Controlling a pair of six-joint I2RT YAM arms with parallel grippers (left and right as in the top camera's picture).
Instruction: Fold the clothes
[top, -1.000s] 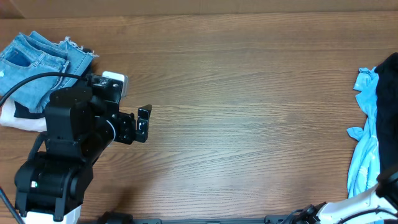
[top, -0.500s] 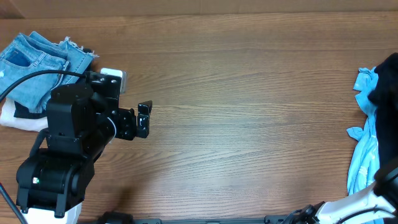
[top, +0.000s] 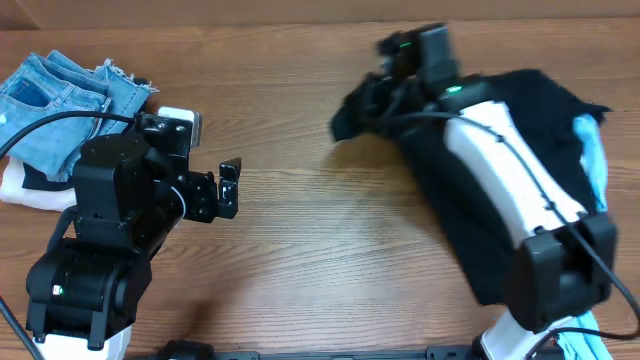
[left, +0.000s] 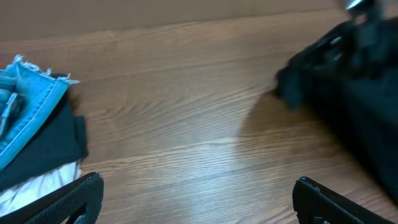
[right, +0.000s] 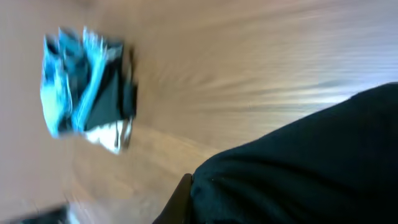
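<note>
A black shirt (top: 455, 215) lies in a big heap on the right side of the brown wood surface (top: 320, 260). It is beneath the right arm (top: 510, 170), which is white and black. One dark corner of the shirt sticks out toward the middle of the surface, at the far end of that arm. The right end effector (top: 362, 105) is there, at the top of the view from above. Its two fingers are pressed together and clamped on the shirt. The view from the right wrist is blurry, but black cloth fills its lower right part. A light blue cloth (top: 597, 160) peeks out at the right edge, just beside the shirt. The left end effector (top: 230, 188) is on the left side, well apart from the shirt. Its fingers (left: 71, 199) are wide apart and hold nothing. They point toward the middle of the surface. At the far left there is a small pile. A blue denim piece (top: 60, 95) with a frayed edge is on top. Under it there is a dark cloth (left: 46, 143), and under that a white cloth (top: 30, 195). The pile is partly hidden behind the left arm (top: 100, 240) in the view from above. The pile and the shirt are well apart, with bare wood between them.
</note>
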